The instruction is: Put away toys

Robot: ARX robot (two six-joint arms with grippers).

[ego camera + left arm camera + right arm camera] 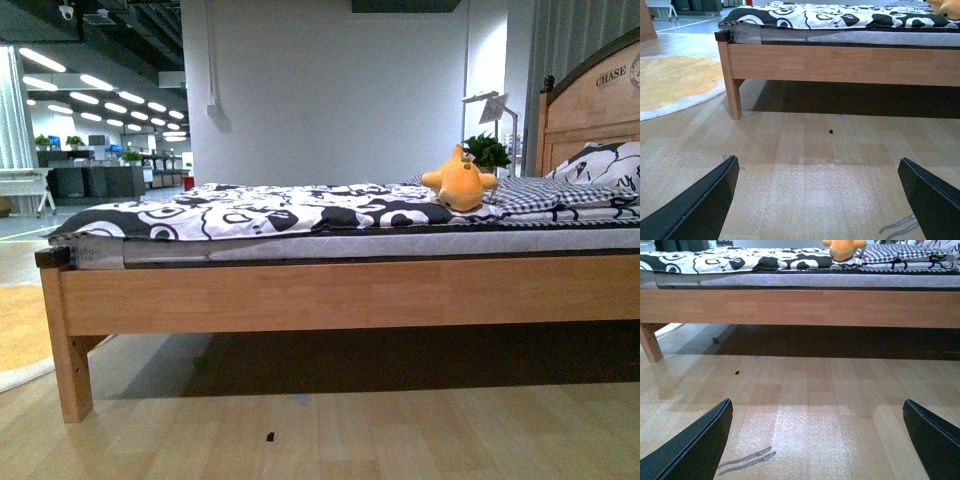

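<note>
The toy, an orange-yellow plush animal [460,180], lies on the bed near the headboard, on the right of the front view. It also shows at the upper edge of the right wrist view [842,247] and at the far corner of the left wrist view [946,7]. My left gripper [821,200] is open and empty, low over the wooden floor in front of the bed. My right gripper [820,440] is open and empty too, also low over the floor. Neither arm shows in the front view.
The wooden bed frame [340,292] spans the view, with a black-and-white patterned duvet [260,210] and a patterned pillow [605,162] against the headboard [590,105]. A bed leg [70,370] stands at the left. A yellow rug [675,82] lies beyond it. Dark space under the bed.
</note>
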